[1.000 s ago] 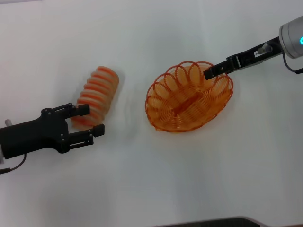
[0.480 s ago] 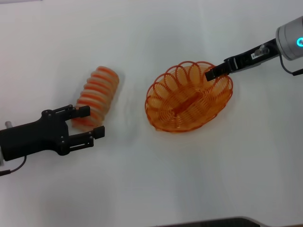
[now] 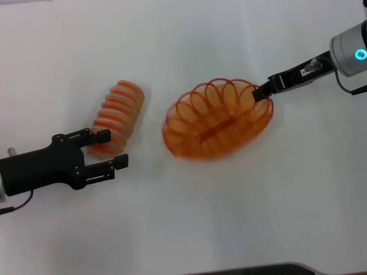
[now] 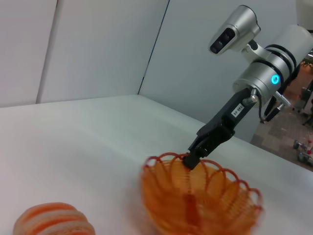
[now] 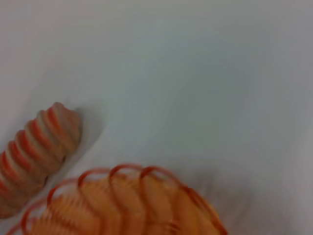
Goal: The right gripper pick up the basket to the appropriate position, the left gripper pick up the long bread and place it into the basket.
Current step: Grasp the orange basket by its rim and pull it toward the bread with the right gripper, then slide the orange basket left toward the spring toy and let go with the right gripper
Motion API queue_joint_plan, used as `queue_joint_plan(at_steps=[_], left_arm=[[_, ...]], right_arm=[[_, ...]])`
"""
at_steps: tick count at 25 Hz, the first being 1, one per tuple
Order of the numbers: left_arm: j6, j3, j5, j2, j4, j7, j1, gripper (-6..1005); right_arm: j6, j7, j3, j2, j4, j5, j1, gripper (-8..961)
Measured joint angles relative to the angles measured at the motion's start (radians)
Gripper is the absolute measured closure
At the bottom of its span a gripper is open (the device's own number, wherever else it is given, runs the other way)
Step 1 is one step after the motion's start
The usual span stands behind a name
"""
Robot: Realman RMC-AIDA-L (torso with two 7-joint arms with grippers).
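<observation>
The oval orange wire basket (image 3: 215, 121) sits mid-table, tilted, with my right gripper (image 3: 262, 91) shut on its far right rim. The left wrist view shows the same grip on the basket (image 4: 198, 198) by the right gripper (image 4: 191, 158). The long bread (image 3: 116, 116), tan with orange-red ridges, lies to the left of the basket; it also shows in the right wrist view (image 5: 34, 152) beside the basket (image 5: 127, 200). My left gripper (image 3: 110, 150) is open, its fingertips at the near end of the bread, one finger beside it.
The white tabletop (image 3: 229, 217) spreads around everything. A dark edge (image 3: 258, 269) runs along the near side of the table. A grey wall (image 4: 98, 49) stands behind the table in the left wrist view.
The right gripper has dragged the basket to the left, toward the bread, and the basket now looks tipped. The left gripper has barely moved.
</observation>
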Motion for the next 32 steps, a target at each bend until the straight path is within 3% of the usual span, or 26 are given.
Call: queue_joint_plan(at_steps=[7,22,32], left_arm=[[0.0,0.001,0.0,0.0,0.0,0.0,0.001,232],[-0.002,0.002,0.0,-0.006,0.031,0.002,-0.002,231],[-0.012,0.001,0.0,-0.012,0.041,0.016,-0.007,231]], right_arm=[[-0.005,0.0,0.008,-0.003,-0.001,0.004,-0.009,867],[-0.042,0.06,0.107,-0.006,-0.01,0.012,-0.018,870],[0.021,0.156,0.108,0.017,-0.011,0.013,-0.008,870]])
